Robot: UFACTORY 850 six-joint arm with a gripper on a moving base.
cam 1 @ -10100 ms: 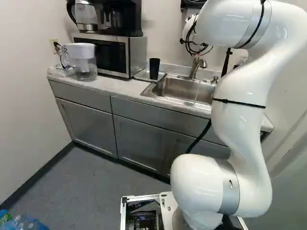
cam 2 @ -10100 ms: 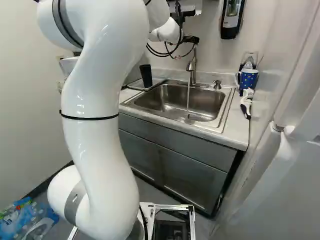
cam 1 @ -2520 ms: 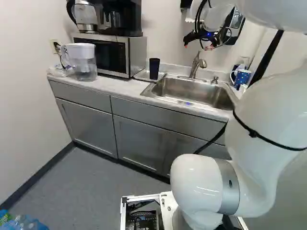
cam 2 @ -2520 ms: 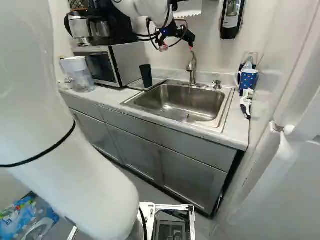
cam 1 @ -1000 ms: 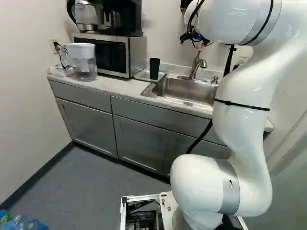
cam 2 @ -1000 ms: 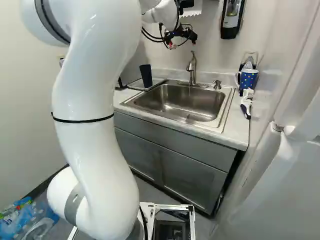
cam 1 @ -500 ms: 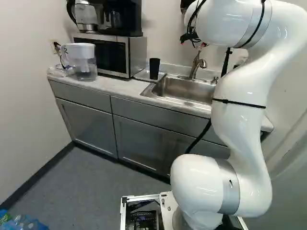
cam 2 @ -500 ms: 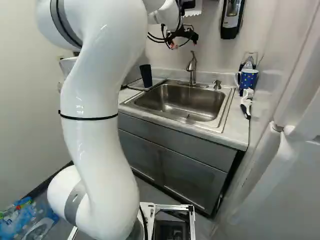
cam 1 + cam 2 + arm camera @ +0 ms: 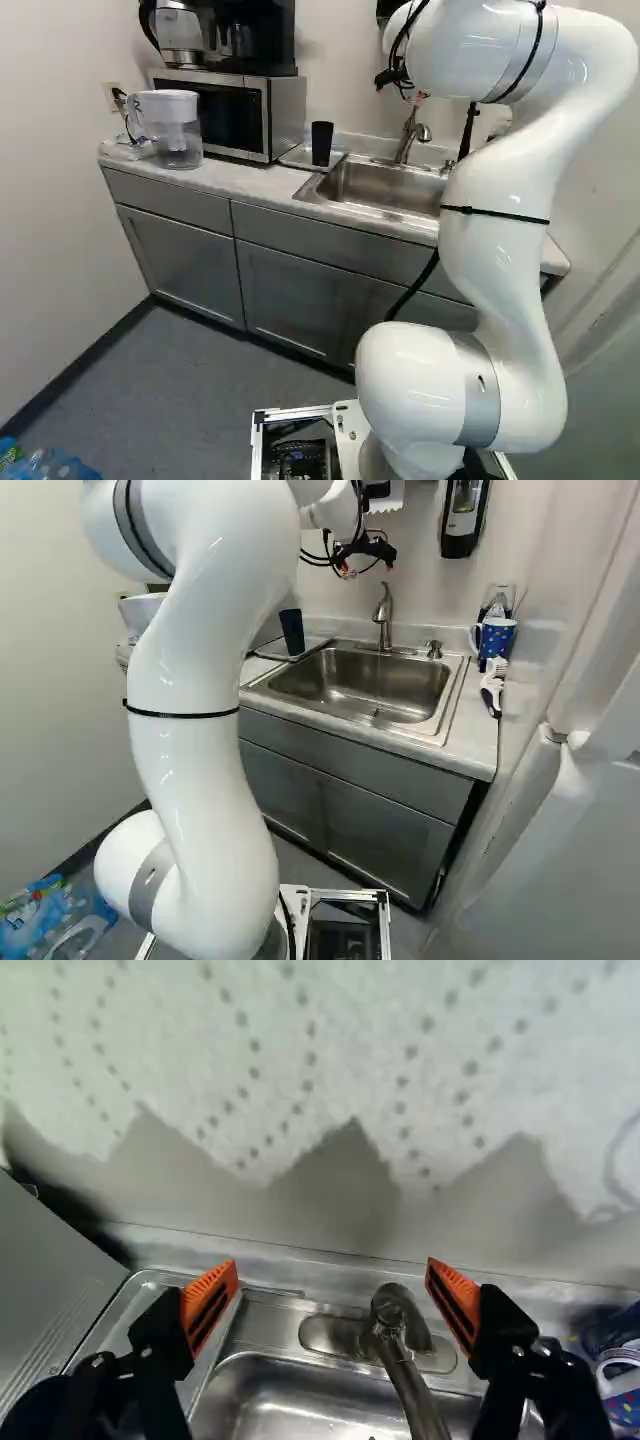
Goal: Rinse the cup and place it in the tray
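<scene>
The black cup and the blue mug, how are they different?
The cup is plain black, but the mug is blue with spots. The mug has a handle; no handle shows on the cup. The cup stands on the tray, while the mug is on the other side of the sink. Both stand upright.

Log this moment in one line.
Black two-finger gripper open, empty | above curved metal faucet | no water visible | black tapered cup upright in shallow grey tray
</scene>
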